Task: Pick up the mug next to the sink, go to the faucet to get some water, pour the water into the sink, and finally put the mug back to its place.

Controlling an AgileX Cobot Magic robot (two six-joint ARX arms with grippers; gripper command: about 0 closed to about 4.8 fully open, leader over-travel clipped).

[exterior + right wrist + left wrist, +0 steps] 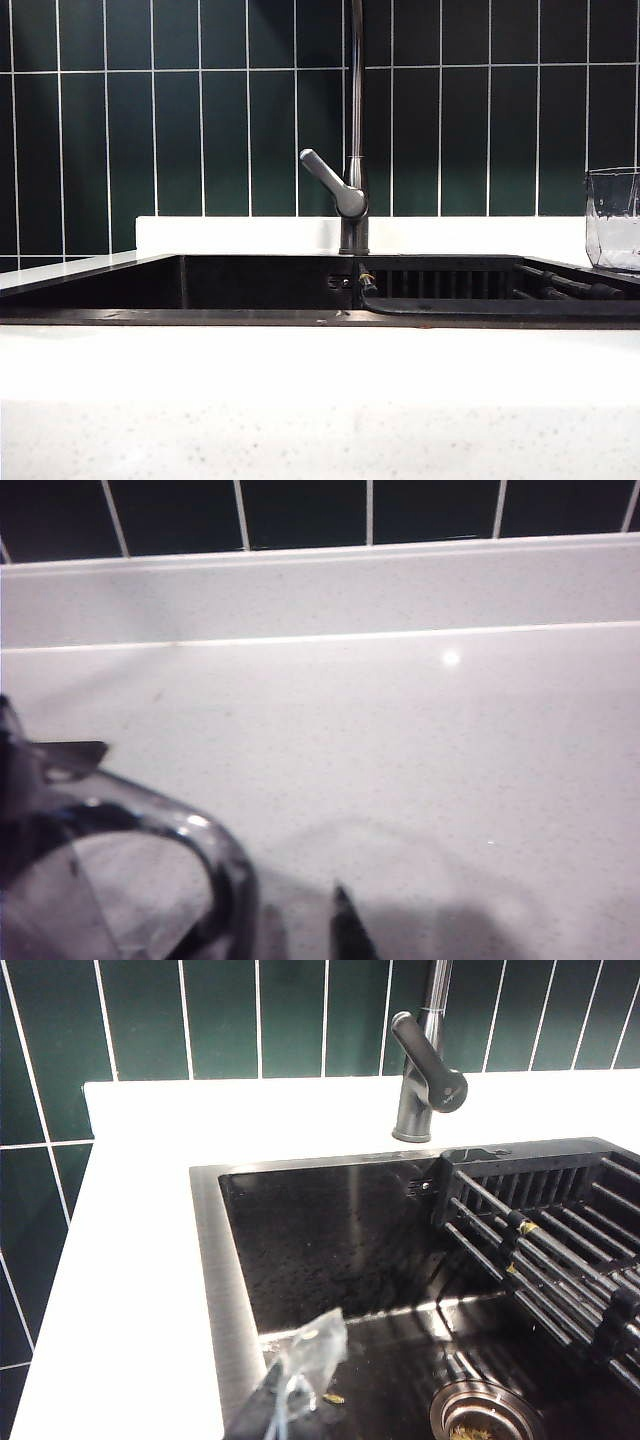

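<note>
Left gripper (290,1400) seen shut on clear plastic item, poised over near corner of sink (210,1290). Right gripper (200,920) seen low over white countertop (400,760), fingers parted around mug (613,218), which is stood upright right of sink. Faucet (352,190) seen behind basin, against dark tiled wall (200,110).

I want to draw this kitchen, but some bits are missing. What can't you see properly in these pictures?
Exterior view: the right edge cuts off the mug, the top edge the faucet spout; no arms show.
Left wrist view: the left gripper, over the sink corner, is cut by the bottom edge.
Right wrist view: the right gripper sits by the blurred mug; one fingertip shows, so its grip is unclear.
</note>
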